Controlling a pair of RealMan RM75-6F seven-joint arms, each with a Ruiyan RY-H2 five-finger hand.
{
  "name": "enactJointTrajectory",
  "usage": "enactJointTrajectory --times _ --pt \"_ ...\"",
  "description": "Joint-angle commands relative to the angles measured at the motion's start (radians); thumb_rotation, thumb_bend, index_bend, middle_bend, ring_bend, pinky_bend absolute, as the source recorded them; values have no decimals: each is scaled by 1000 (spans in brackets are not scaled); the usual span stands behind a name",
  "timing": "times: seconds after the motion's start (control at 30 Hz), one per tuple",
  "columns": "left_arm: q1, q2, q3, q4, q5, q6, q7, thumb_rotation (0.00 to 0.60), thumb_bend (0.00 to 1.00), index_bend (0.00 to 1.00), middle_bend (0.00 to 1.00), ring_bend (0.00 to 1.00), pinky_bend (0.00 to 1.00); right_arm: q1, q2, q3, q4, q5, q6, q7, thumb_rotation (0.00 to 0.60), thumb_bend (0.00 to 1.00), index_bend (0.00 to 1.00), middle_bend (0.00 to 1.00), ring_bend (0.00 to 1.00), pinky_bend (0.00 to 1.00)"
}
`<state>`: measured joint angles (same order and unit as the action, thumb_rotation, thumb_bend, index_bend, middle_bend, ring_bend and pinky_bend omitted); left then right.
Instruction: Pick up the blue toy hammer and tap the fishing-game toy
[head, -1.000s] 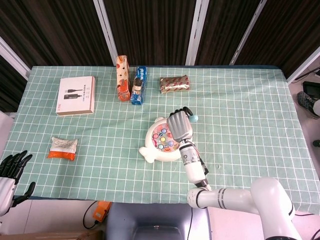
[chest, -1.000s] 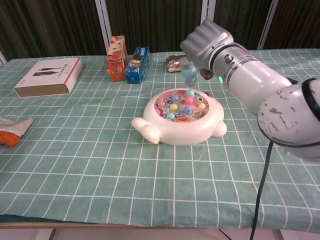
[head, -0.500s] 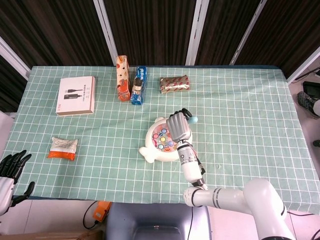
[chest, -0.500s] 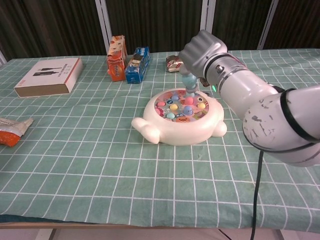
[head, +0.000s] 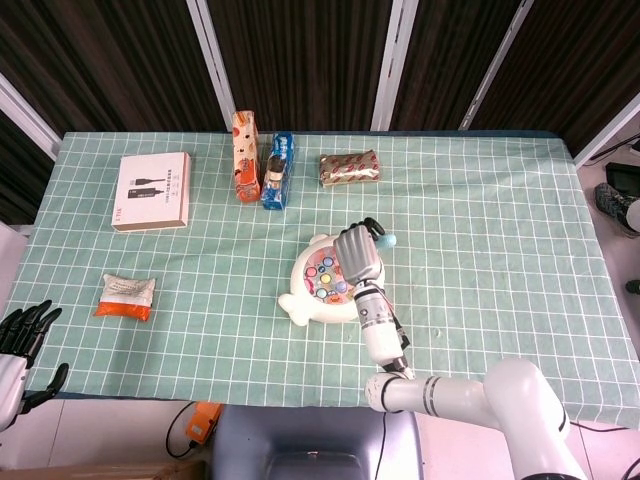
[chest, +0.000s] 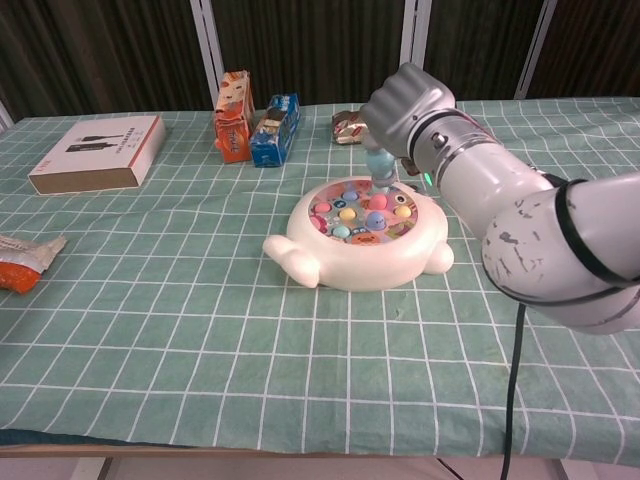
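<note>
The white fishing-game toy (chest: 352, 250) (head: 302, 290), with coloured fish on its round top, sits mid-table. My right hand (chest: 405, 100) (head: 358, 256) hovers over the toy's far right side and grips the blue toy hammer (chest: 380, 165). The hammer's light-blue head (head: 387, 239) points down and meets the toy's top at its far edge. My left hand (head: 18, 345) hangs off the table's near left corner with its fingers apart and nothing in them.
Along the far side stand an orange carton (head: 245, 155), a blue snack box (head: 278, 170) and a brown packet (head: 349, 168). A white box (head: 152, 190) lies far left, and an orange-and-white pouch (head: 127, 297) near left.
My right hand came down and slightly nearer with the hammer, bringing its head from above the toy onto the toy's top. Over the last half second it barely shifted. The left hand stayed still.
</note>
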<state>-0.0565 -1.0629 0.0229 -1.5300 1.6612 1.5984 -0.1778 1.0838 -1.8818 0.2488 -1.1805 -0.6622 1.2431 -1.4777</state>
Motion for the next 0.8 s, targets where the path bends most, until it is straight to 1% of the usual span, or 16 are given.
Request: enactJointTrajectory --times 0.03,0.17,0.27,0.4,0.43,0.53,0.6,0.63,0.7,0.8 --pt "1 0 -1 2 0 4 -4 600 412 0 0 0 26 -11 24 9 -31 -19 16 29 600 571 948 644 612 624" --pt "4 0 0 3 2 10 -7 600 411 0 0 0 26 -46 90 9 -115 -59 53 84 600 571 948 644 612 624" --pt "5 0 1 2 4 10 -4 600 412 0 0 0 26 -91 156 -11 -187 -109 78 151 600 570 948 644 612 625" --pt "5 0 2 1 6 11 -2 600 412 0 0 0 26 -110 178 -23 -211 -128 83 181 600 570 948 644 612 626" --pt "5 0 3 0 8 11 0 600 412 0 0 0 26 -130 194 -31 -228 -140 91 212 600 571 948 644 612 626" --pt "7 1 5 -2 14 16 4 600 411 0 0 0 26 -218 267 -100 -284 -229 112 356 600 571 948 644 612 626" --pt "9 1 5 -2 15 20 2 600 411 0 0 0 26 -294 305 -168 -278 -286 120 472 600 571 948 644 612 627" --pt "8 0 6 -2 17 19 2 600 411 0 0 0 26 -337 314 -200 -259 -310 123 548 600 571 948 644 612 627" --pt "6 -1 7 -4 20 15 6 600 410 0 0 0 26 -381 310 -234 -191 -369 115 670 600 571 948 644 612 628" --pt "5 -1 9 -6 23 12 12 600 411 0 0 0 26 -418 287 -249 -92 -395 78 771 600 571 948 644 611 629"
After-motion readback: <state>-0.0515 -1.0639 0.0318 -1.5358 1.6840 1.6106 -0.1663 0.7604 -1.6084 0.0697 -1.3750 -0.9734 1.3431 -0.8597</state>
